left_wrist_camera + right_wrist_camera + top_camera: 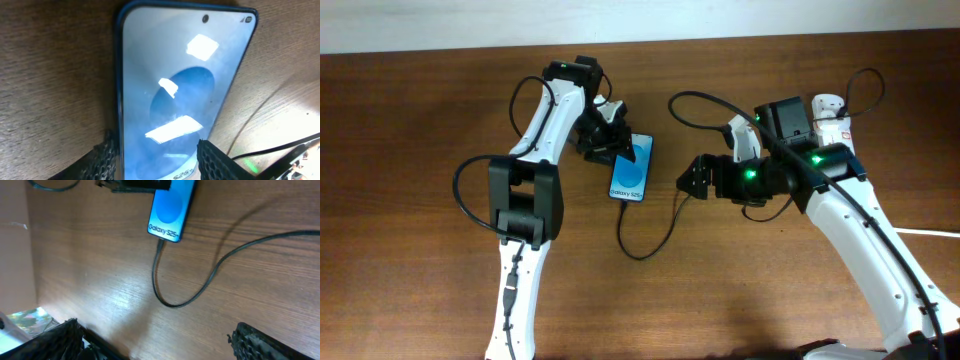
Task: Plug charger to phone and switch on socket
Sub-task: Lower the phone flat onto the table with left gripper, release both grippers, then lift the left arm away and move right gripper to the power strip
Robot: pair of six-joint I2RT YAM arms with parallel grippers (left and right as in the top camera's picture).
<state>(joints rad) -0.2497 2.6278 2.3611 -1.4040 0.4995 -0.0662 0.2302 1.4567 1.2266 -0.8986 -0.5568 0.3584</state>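
Observation:
The phone [631,170] lies on the wooden table, screen up, showing a blue oval and "Galaxy S25+". My left gripper [609,137] is opening at its top end; in the left wrist view the fingers [157,161] are at both long edges of the phone [175,85]. The charger's thin black cable [642,254] has its tip in the phone's bottom edge [160,243] and loops across the table toward the right arm. My right gripper [689,180] is open and empty, just right of the phone [171,206], with its fingers [160,340] wide apart. The socket [831,113] lies at the back right, partly hidden by the right arm.
A thick white cord [928,233] runs off the right edge. Another stretch of black cable [695,98] arcs behind the right gripper. The left arm's own black cable [465,190] hangs beside it. A wall borders the far side of the table.

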